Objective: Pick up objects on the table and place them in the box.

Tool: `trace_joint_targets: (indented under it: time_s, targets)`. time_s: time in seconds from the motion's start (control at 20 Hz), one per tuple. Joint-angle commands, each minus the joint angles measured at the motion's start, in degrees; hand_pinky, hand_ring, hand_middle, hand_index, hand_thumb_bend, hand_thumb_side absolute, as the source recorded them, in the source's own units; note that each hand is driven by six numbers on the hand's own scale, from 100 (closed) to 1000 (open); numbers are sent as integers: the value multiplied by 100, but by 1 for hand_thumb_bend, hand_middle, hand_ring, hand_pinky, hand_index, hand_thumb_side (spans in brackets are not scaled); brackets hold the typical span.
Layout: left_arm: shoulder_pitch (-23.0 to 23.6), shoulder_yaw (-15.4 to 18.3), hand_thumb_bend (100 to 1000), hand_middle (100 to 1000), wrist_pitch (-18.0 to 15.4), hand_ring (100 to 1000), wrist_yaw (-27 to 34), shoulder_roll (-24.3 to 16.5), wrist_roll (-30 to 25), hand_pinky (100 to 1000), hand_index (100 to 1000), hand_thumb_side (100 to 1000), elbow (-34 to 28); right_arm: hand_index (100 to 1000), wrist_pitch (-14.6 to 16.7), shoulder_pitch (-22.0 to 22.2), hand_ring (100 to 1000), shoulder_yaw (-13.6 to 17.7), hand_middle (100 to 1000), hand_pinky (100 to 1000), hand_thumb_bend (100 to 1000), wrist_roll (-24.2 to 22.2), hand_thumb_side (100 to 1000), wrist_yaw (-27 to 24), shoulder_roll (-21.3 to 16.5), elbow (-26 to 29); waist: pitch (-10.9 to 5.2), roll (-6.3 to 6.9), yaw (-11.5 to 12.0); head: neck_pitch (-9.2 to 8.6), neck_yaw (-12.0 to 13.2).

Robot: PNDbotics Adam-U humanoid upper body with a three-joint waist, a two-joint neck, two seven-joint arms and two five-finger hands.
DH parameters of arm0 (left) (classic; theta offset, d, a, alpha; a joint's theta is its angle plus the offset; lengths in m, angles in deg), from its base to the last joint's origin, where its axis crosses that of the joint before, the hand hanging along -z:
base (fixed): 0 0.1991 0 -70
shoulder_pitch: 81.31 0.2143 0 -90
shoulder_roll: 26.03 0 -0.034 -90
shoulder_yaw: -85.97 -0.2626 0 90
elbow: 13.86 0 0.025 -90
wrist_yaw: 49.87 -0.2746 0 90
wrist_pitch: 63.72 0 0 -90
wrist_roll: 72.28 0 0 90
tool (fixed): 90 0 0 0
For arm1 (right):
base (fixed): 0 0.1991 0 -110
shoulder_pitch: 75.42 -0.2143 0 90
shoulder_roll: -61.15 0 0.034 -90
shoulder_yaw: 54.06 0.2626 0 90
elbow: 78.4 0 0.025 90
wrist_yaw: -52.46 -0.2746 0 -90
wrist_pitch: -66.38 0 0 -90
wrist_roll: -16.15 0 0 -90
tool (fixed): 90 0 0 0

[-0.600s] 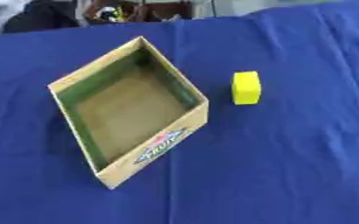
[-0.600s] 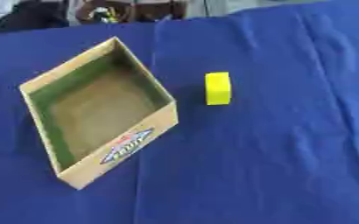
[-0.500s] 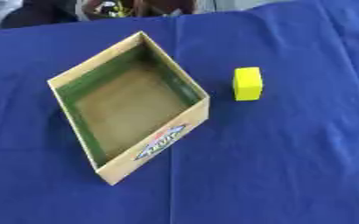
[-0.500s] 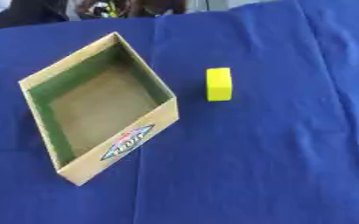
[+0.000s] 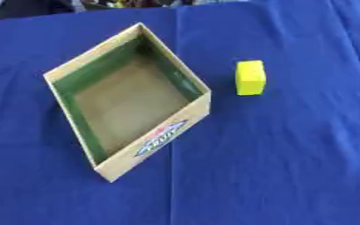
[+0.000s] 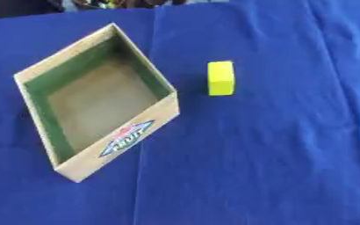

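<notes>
An open cardboard box [image 5: 189,115] with green inner walls lies turned cornerwise on the blue cloth, left of centre. Its brown floor is bare. A printed label shows on its near right wall. A small yellow block [image 5: 250,78] lies on the cloth to the right of the box, a short gap from its right corner. Neither hand shows in either eye view.
A blue cloth [image 5: 290,167] covers the whole table, with a fold line running down its middle. Dark shapes show along the far edge at the top left.
The whole picture has slid up a little, so the camera has tilted. The box and the yellow block keep their places relative to each other.
</notes>
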Motion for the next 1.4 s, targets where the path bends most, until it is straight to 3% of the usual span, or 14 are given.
trace_joint_targets:
  time_s: [0.05, 0.1, 0.2, 0.35, 0.55, 0.8, 1.1, 1.4]
  targets:
    - [-72, -22, 100, 865, 7, 811, 34, -70, -31, 766, 996, 1000, -104, 921, -78, -276, 926, -182, 888, 850, 606, -605, 994, 345, -354, 83, -98, -42, 10, -97, -142]
    - [-76, -30, 100, 864, 14, 811, 31, -71, -38, 765, 995, 1000, -104, 922, -131, -365, 933, -275, 894, 859, 629, -869, 974, 437, -403, 83, -102, -46, 11, -106, -189]
    - [-83, -47, 100, 863, 29, 810, 31, -70, -49, 764, 994, 1000, -104, 944, -229, -532, 950, -481, 907, 888, 693, -1497, 836, 608, -489, 83, -113, -60, 17, -122, -293]
    - [-74, -68, 100, 862, 54, 809, 45, -61, -59, 744, 993, 1000, -104, 964, -302, -783, 966, -705, 918, 911, 722, -2478, 709, 801, -522, 83, -130, -83, 28, -141, -406]
    - [-73, -92, 100, 859, 78, 808, 64, -57, -76, 738, 989, 1000, -104, 966, -435, -1120, 970, -877, 929, 915, 675, -3500, 669, 907, -471, -32, -160, -112, 39, -121, -491]
    - [-96, -120, 100, 851, 107, 807, 77, -53, -107, 734, 982, 1000, -104, 969, -549, -1600, 971, -1056, 942, 915, 653, -4044, 657, 958, -274, -506, -194, -128, 46, -106, -583]
    - [-119, -151, 100, 844, 147, 807, 96, -33, -148, 734, 978, 1000, -104, 976, -383, -2140, 980, -1378, 949, 920, 640, -4542, 573, 1213, 62, -1110, -203, -130, 50, -140, -624]
    - [-142, -169, 100, 841, 137, 810, 185, -1, -236, 739, 975, 1000, -104, 977, -351, -2429, 976, -1535, 937, 907, 692, -4967, 527, 991, 392, -1815, -190, -128, 65, -172, -628]
